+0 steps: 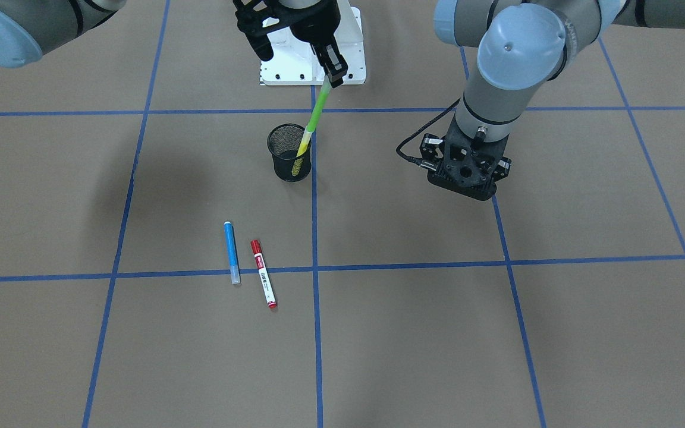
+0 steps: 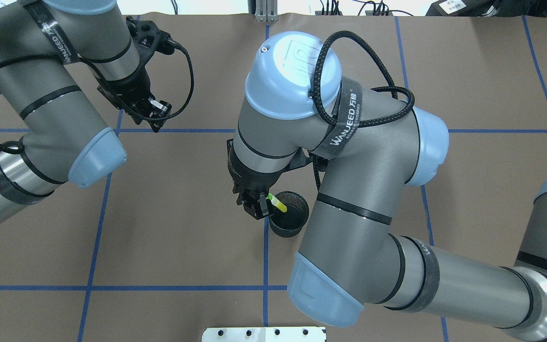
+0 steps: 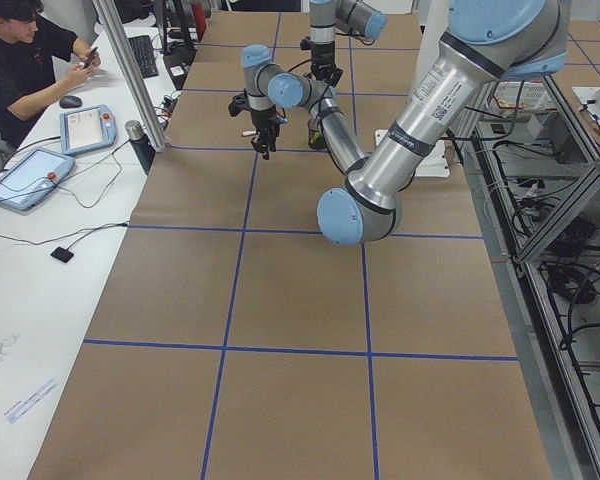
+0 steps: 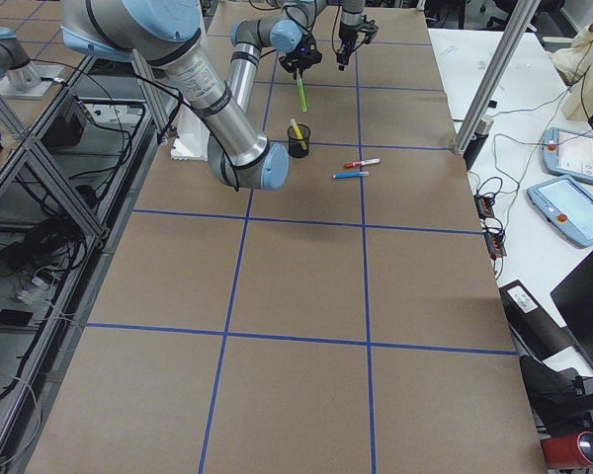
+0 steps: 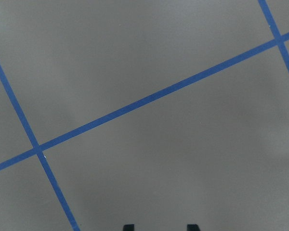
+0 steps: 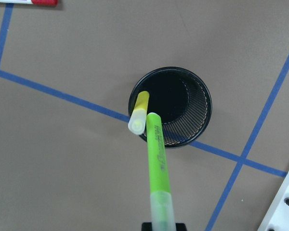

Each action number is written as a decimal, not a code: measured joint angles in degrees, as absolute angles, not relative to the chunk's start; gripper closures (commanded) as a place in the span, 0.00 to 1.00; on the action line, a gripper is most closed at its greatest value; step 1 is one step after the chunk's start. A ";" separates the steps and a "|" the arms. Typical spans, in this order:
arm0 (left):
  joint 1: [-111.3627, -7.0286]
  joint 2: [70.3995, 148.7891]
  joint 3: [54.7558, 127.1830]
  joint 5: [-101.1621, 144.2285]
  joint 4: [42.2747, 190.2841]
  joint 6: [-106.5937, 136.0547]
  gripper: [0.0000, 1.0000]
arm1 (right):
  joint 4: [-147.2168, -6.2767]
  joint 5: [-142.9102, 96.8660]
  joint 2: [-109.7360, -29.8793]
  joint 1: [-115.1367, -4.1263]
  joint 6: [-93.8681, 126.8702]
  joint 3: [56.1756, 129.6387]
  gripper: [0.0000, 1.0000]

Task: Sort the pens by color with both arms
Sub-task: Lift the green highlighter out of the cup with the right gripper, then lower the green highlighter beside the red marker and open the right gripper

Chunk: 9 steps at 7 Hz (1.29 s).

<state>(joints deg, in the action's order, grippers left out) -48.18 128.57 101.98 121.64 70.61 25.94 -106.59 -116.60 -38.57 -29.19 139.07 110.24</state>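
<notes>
My right gripper [image 1: 333, 74] is shut on the top of the light green pen [image 1: 319, 110], which hangs tilted with its lower end over the black mesh cup [image 1: 280, 160]. In the right wrist view the green pen [image 6: 158, 159] ends just above the cup rim [image 6: 197, 120], beside the yellow pen [image 6: 139, 113] that stands in the cup and leans on its rim. The blue pen [image 1: 231, 251] and the red-capped white pen [image 1: 263, 273] lie side by side on the table in front of the cup. My left gripper [image 1: 466, 178] hovers open over bare table, its fingertips [image 5: 128, 226] apart.
Blue tape lines [image 1: 314, 238] divide the brown table into squares. The white pedestal base [image 1: 351, 59] stands behind the cup. A person [image 3: 25, 60] sits at a side table with tablets [image 3: 25, 175] beyond the table's far edge.
</notes>
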 measured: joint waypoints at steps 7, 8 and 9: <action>-48.38 125.43 105.50 122.18 70.89 26.94 0.49 | -104.00 -106.71 -38.74 -36.50 91.40 107.61 1.00; -48.43 124.11 106.94 122.28 70.81 27.32 0.49 | -100.47 -104.62 -38.82 -36.71 85.35 104.62 1.00; -48.48 122.72 108.09 122.32 70.77 27.50 0.49 | -94.73 -102.93 -39.05 -36.80 80.94 100.34 1.00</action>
